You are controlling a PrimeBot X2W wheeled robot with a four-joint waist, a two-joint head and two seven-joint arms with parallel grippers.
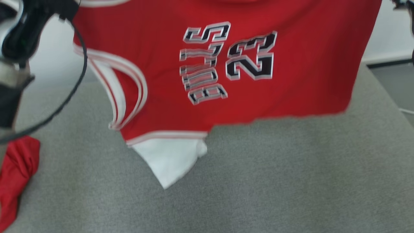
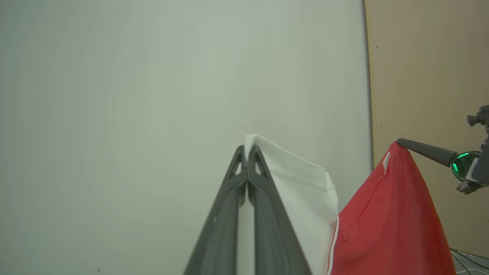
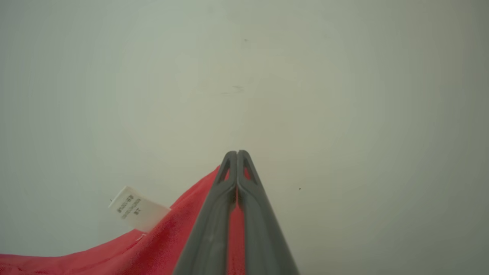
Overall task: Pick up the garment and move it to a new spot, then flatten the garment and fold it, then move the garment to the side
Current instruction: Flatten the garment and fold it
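A red sleeveless jersey [image 1: 210,64] with white trim and a black number 23 hangs spread out, turned sideways, over the far half of a grey fabric-covered desk [image 1: 258,181]. The left gripper [image 2: 247,152] is clamped tight on a white part of the jersey. The right gripper [image 3: 237,154] is clamped tight on its red cloth, near a small white label [image 3: 137,208]. Whether the jersey's lowest white corner touches the desk cannot be told. A crumpled red cloth [image 1: 16,181] lies at the desk's near left edge.
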